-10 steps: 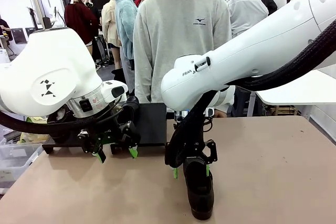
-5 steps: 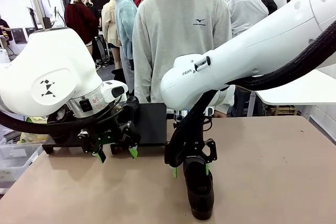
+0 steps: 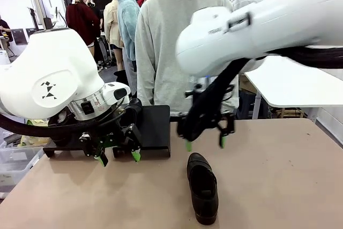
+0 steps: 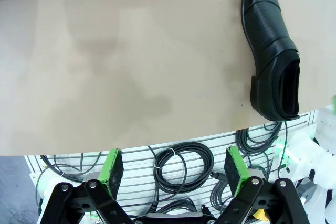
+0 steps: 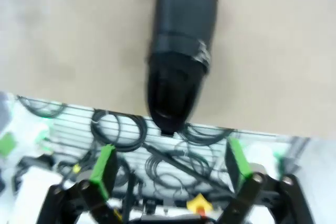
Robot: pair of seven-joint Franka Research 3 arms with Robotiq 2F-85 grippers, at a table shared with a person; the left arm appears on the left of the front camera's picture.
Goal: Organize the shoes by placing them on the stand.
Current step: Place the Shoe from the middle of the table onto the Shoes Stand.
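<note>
Front view: shoe (image 3: 202, 187) below right tool (image 3: 204, 143).

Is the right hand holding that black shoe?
No. The right hand hangs open above the table, while the shoe lies on the tabletop below it, untouched.

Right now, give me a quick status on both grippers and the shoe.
Left gripper open, empty, raised beside the black stand. Right gripper open, empty, above the shoe. Shoe upright on the table, not on the stand. Nothing in the way.
</note>
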